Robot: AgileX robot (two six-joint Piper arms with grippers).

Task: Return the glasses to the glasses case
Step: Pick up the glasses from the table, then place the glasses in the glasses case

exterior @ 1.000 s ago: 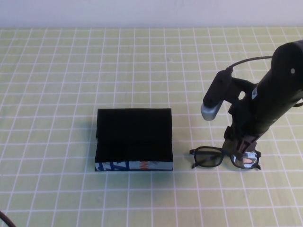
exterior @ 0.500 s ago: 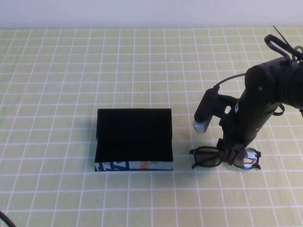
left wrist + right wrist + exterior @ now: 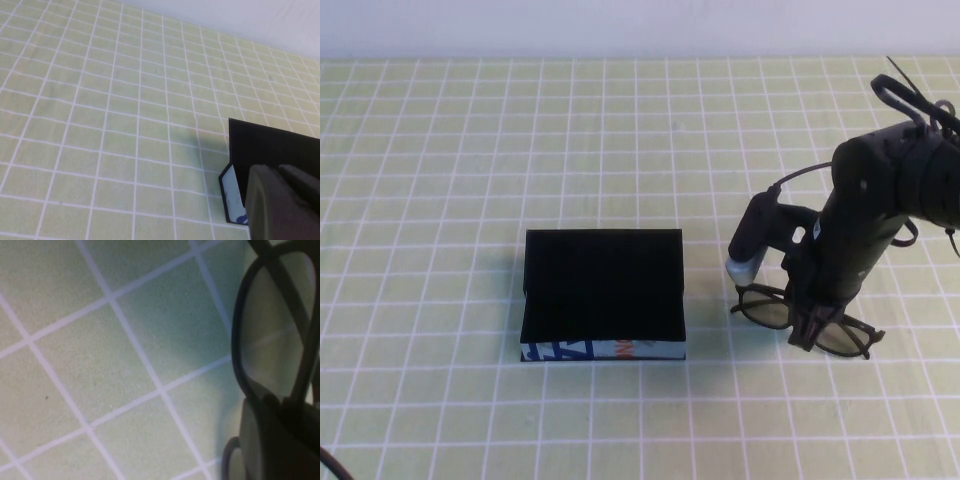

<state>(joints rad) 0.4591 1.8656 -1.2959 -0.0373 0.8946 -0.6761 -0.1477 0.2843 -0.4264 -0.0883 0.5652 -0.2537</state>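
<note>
Our right gripper (image 3: 810,335) has come down at the right of the table, its fingers closed on the bridge of the glasses (image 3: 770,311), whose frame now sits skewed, its right end nearer to us than before. We judge the step in hand to be the lift: we should keep the pinch firm at the bridge, raise the glasses straight and level so the temples do not drag on the checked mat (image 3: 470,180), then carry them left to the glasses case (image 3: 603,290), which lies open well apart from them at the middle of the table, white printed side towards us. Squaring the frame with the long side of the case before lowering would help it drop in cleanly. Only the right wrist view shows the grip up close, with one lens and rim running into the dark fingers (image 3: 280,440). Only the left wrist view shows our left gripper (image 3: 282,202), parked near the case's left corner; it is closed.
</note>
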